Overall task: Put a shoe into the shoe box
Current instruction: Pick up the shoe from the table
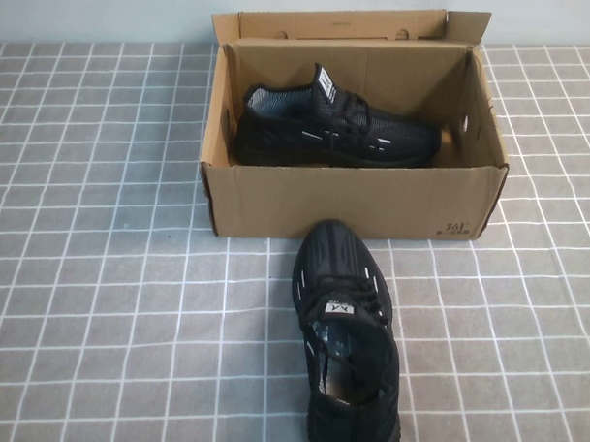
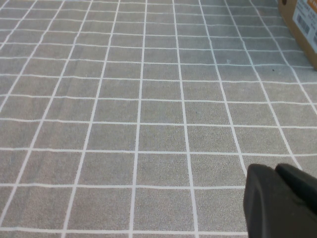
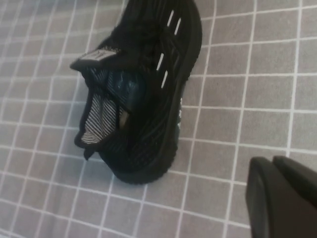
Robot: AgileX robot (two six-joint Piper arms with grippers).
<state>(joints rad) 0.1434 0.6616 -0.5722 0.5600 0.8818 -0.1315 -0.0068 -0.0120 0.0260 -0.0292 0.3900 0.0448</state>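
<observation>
The shoe (image 1: 347,330), a black knit sneaker with pale side dashes and a tan insole, lies on the table in front of the shoe box, toe towards it. The brown cardboard shoe box (image 1: 354,199) stands open with its lid flap up at the back. Its black mate (image 1: 337,130) stands upright inside the box. My right gripper (image 3: 273,166) is shut and empty, hovering beside the shoe (image 3: 143,89) near its heel, apart from it. My left gripper (image 2: 275,171) is shut and empty above bare tablecloth. Neither gripper shows in the high view.
A grey tablecloth with a white grid (image 1: 99,272) covers the whole table. A corner of the box (image 2: 302,25) with a white label shows at the edge of the left wrist view.
</observation>
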